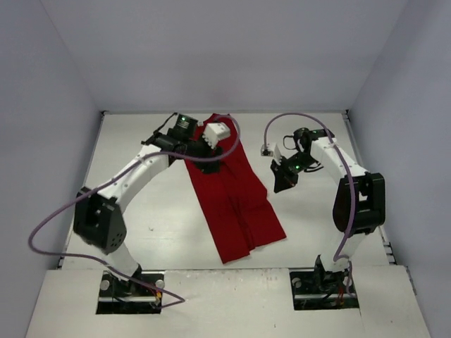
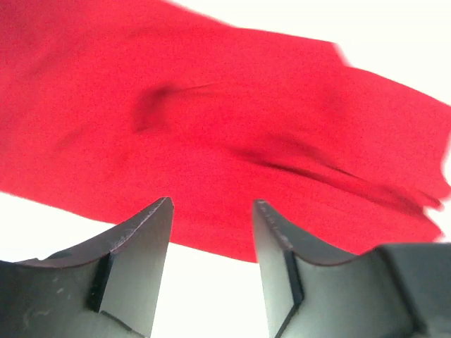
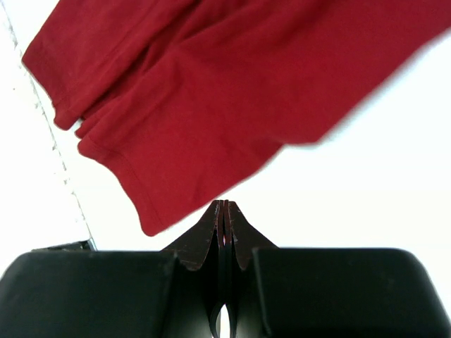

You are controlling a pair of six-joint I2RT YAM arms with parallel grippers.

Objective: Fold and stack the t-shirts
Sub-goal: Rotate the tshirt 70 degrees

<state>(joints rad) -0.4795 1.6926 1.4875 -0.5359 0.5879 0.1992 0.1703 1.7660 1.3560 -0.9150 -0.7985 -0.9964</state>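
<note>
1. Two arm bases [image 1: 130, 282] stand bolted at the near edge of the white counter [image 1: 162, 211], one on the left and one on the right. Each arm trails one purple cable [image 1: 53, 218].
2. One dark red t-shirt [image 1: 236, 204] lies flat on the counter between the arms. It forms a long narrow strip running diagonally from the far middle toward the near right.
3. Its cloth is soft and matte with no print. Shallow creases run along its length, and a stitched hem shows at the near end, where overlapping layers show.
4. The left pincer [image 2: 213, 204] is over the far half of the shirt. Its two dark, wedge-shaped fingers [image 2: 141, 232] stand partly apart, and nothing lies between them. Red cloth and a band of white counter show in the gap.
5. The right pincer [image 3: 224, 205] sits just off the shirt's right edge, above bare counter. Its two fingers are pressed tightly together and hold nothing.
6. The pale walls [image 1: 56, 84] on three sides are plain and smooth.
</note>
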